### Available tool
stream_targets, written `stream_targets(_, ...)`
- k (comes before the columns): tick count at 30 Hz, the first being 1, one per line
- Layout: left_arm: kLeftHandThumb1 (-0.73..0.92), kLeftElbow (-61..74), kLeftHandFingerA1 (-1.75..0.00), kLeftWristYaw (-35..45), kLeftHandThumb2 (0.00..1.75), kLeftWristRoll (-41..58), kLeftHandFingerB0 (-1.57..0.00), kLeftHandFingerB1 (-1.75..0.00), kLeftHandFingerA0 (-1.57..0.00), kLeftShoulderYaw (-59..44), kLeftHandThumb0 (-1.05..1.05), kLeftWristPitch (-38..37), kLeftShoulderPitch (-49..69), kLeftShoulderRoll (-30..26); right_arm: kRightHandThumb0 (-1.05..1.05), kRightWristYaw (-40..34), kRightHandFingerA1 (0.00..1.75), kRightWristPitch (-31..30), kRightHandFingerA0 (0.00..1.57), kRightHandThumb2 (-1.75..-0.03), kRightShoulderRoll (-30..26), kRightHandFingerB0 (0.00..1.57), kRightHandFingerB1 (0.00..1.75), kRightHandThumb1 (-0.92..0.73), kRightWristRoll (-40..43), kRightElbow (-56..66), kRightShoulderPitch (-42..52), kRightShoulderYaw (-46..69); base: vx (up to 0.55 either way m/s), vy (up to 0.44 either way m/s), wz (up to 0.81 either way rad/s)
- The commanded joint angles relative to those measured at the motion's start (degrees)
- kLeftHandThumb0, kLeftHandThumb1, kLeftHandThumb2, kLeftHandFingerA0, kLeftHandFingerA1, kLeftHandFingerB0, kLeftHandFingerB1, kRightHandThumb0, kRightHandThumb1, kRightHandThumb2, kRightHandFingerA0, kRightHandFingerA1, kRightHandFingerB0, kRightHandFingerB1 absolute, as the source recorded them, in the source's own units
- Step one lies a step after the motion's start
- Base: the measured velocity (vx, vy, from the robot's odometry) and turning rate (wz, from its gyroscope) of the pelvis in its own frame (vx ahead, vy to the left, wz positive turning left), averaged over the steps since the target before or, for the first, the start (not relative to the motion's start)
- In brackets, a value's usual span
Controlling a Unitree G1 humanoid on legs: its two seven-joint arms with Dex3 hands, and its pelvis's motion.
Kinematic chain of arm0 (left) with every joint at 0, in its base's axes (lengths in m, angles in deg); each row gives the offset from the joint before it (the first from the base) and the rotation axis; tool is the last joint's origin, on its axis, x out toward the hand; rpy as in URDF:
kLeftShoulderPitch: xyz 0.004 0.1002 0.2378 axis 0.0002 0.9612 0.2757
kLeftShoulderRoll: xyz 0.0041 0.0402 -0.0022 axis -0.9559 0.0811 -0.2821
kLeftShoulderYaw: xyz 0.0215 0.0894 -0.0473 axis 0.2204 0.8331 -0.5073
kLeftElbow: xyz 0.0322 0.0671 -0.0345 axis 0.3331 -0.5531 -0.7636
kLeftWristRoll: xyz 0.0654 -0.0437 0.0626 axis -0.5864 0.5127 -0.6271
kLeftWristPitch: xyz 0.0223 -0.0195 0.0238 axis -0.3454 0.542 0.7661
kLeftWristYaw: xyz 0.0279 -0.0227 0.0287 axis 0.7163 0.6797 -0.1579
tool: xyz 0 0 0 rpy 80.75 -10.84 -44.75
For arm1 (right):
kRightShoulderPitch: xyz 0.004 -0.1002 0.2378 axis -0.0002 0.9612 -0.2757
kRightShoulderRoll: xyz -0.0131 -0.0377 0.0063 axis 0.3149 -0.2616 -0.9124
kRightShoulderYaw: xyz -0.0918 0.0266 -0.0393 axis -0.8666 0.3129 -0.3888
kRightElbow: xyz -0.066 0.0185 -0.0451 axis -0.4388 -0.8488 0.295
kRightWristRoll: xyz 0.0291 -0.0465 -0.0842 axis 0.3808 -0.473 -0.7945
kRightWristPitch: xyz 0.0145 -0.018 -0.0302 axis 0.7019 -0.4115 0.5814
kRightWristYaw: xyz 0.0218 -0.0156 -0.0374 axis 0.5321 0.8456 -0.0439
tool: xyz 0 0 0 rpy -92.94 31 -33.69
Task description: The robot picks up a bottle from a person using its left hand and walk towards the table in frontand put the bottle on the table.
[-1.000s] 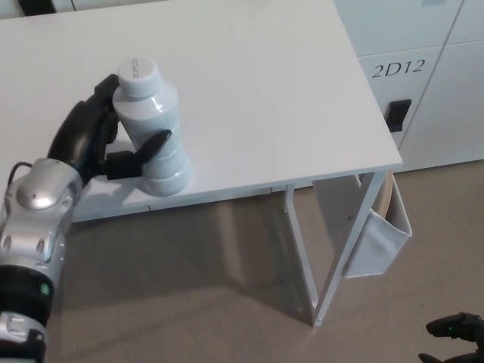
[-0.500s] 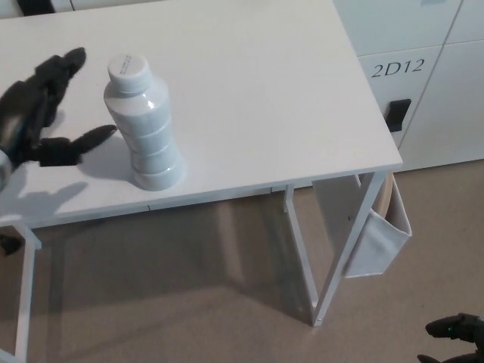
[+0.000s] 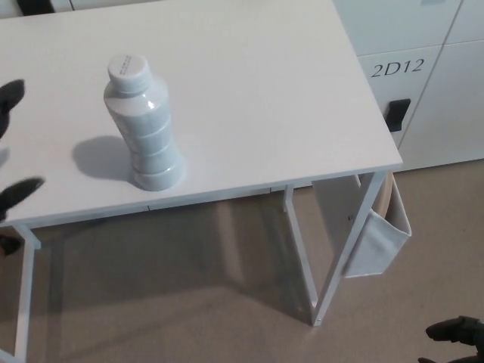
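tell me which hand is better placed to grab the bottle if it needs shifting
Left. The left hand sits open at table height beside the bottle; the right hand is held well above the floor, beyond the table.

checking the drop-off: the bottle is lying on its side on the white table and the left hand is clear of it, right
No: the bottle stands upright, cap up, on the white table, as the head view shows. The left hand is clear of it.
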Motion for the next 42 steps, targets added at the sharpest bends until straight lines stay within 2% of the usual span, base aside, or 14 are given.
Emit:
stream_targets(1,0.42,29.8,-0.11,10.2,0.85,16.6,0.0,-0.09,0.0,-11.8,-0.74,-4.4,28.4,1.2,-0.61,-0.2,0.66,-0.2,0.47,-0.54,-0.9,0.45,0.62,-0.45,0.7,-0.6,0.0,1.0,0.0,0.0,0.0)
stream_targets(2,0.42,34.0,-0.12,12.5,0.86,18.9,0.0,-0.12,0.0,-13.5,-0.74,-4.6,33.9,1.6,-0.66,-0.3,0.69,-0.2,0.47,-0.83,-0.9,0.43,0.65,-0.33,0.6,-0.6,0.3,1.0,0.0,0.0,0.0)
stream_targets(4,0.41,38.4,-0.16,15.1,0.85,21.8,0.0,-0.14,0.0,-15.6,-0.73,-3.7,39.8,2.0,-0.62,-1.0,0.68,-0.2,0.44,-0.81,-0.7,0.55,0.7,-0.32,0.5,-0.6,0.5,0.9,0.0,0.0,0.0)
stream_targets(5,0.44,40.6,-0.38,23.4,0.8,27.6,-0.09,-0.27,-0.05,-18.3,-0.73,-4.6,48.2,3.0,-0.26,-4.1,0.78,1.5,0.63,-0.65,-0.7,1.04,0.83,-0.36,-0.6,-0.4,1.3,0.2,0.0,0.0,0.0)
stream_targets(7,0.22,40.8,-0.5,30.0,0.86,31.1,0.0,-0.47,-0.02,-20.5,-0.36,-3.1,53.2,2.6,-0.25,-4.7,0.78,2.3,0.62,-0.66,-0.7,1.07,0.84,-0.35,-0.2,-0.4,1.6,0.7,0.0,0.0,0.0)
stream_targets(9,0.49,40.7,-0.38,34.4,0.56,33.0,-0.21,-0.3,-0.26,-22.2,-0.65,-1.8,56.6,1.6,-0.35,-4.5,0.81,2.6,0.6,-0.64,-0.7,0.96,0.83,-0.35,0.6,-0.4,1.5,1.4,0.0,0.0,0.0)
stream_targets(10,0.41,38.8,-0.47,39.4,0.77,31.7,-0.22,-0.4,-0.32,-23.3,-0.7,-4.4,58.7,-0.4,-0.62,-4.0,0.73,2.3,0.4,-0.59,-0.9,0.51,0.66,-0.4,0.6,-0.3,1.4,1.4,0.0,0.0,0.0)
stream_targets(20,0.56,29.5,-0.41,45.1,0.57,23.2,-0.3,-0.31,-0.36,-19.2,-0.63,-10.7,60.6,-5.3,-0.64,-3.2,0.75,2.4,0.4,-0.54,-0.7,0.52,0.69,-0.43,0.4,-0.5,2.7,1.1,0.0,0.0,0.0)
stream_targets(26,0.64,24.8,-0.44,31.2,0.59,7.1,-0.28,-0.33,-0.36,-6.6,-0.44,-7.0,53.9,-6.1,-0.67,-2.5,0.78,2.7,0.61,-0.86,-1.0,0.37,0.65,-0.32,0.9,-0.4,2.7,1.7,0.0,0.0,0.0)
stream_targets(27,0.65,23.4,-0.43,27.6,0.59,4.0,-0.27,-0.33,-0.35,-4.7,-0.51,-6.6,52.3,-5.4,-0.68,-2.5,0.77,2.8,0.62,-0.55,-1.1,0.44,0.67,-0.45,0.9,-0.4,2.8,1.7,0.0,0.0,0.0)
stream_targets(31,0.66,13.9,-0.36,5.1,0.6,-10.0,-0.29,-0.31,-0.34,2.8,-0.5,-1.3,41.7,1.7,-0.69,-3.1,0.83,2.2,0.73,-0.55,-1.3,0.42,0.64,-0.48,-0.3,-0.5,3.4,0.8,0.0,0.0,0.0)
stream_targets(33,0.66,7.7,-0.34,-3.5,0.6,-14.2,-0.27,-0.31,-0.3,5.6,-0.47,1.4,35.7,5.3,-0.7,-3.6,0.88,2.4,0.78,-0.87,-1.2,0.39,0.67,-0.36,-0.6,-0.6,3.6,0.6,0.0,0.0,0.0)
stream_targets(34,0.66,6.4,-0.33,-4.7,0.6,-14.4,-0.27,-0.31,-0.29,5.9,-0.46,2.0,34.8,6.0,-0.68,-3.8,0.93,2.4,0.86,-0.55,-1.2,0.43,0.66,-0.49,-0.7,-0.6,3.9,0.5,0.0,0.0,0.0)
stream_targets(42,0.6,-23.2,-0.49,-25.0,0.83,-15.1,-0.19,-0.42,-0.29,6.7,-0.56,2.9,15.3,11.5,-0.67,-5.6,1.18,1.5,1.14,-0.54,-0.4,0.47,0.65,-0.5,-1.5,-0.3,4.2,-0.6,0.0,0.0,0.0)
